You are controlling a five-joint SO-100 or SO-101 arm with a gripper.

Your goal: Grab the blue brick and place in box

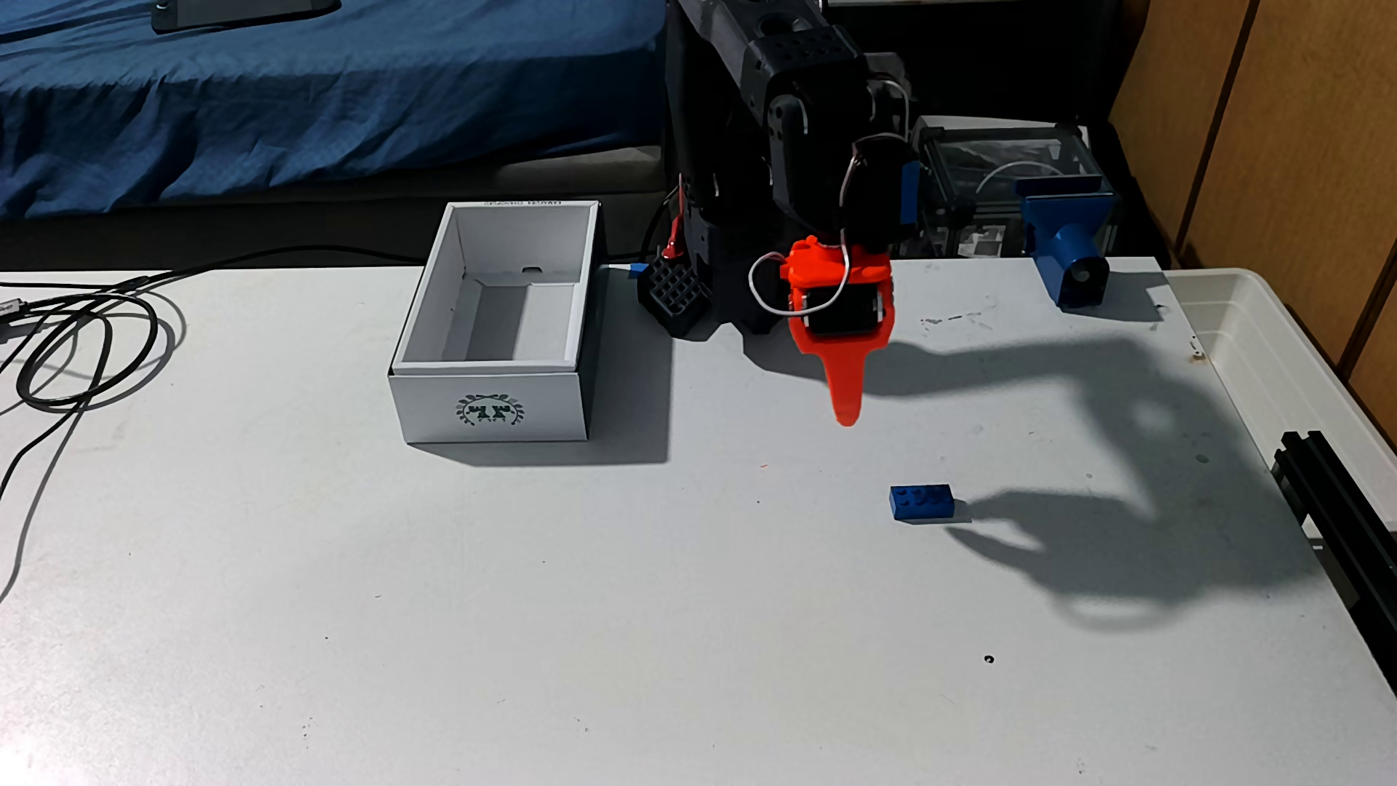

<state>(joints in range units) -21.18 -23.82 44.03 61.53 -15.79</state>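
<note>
Blue brick (920, 502) flat on table (529, 620), right of box (495, 325), well apart. Orange gripper (847, 412) above and behind brick, empty; open/closed can't tell. Approach fwd + down, straddle short sides, close only once centred.

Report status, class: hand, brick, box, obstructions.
Hand above table, looks shut, empty. Blue brick on table, untouched. Box open, empty. Nothing between them.

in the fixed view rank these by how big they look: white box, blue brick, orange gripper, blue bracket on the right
1. box, clearly largest
2. orange gripper, though it hangs nearer the camera than the bracket
3. blue bracket, farther back, so its rank against the gripper is unsure
4. blue brick, smallest
</note>
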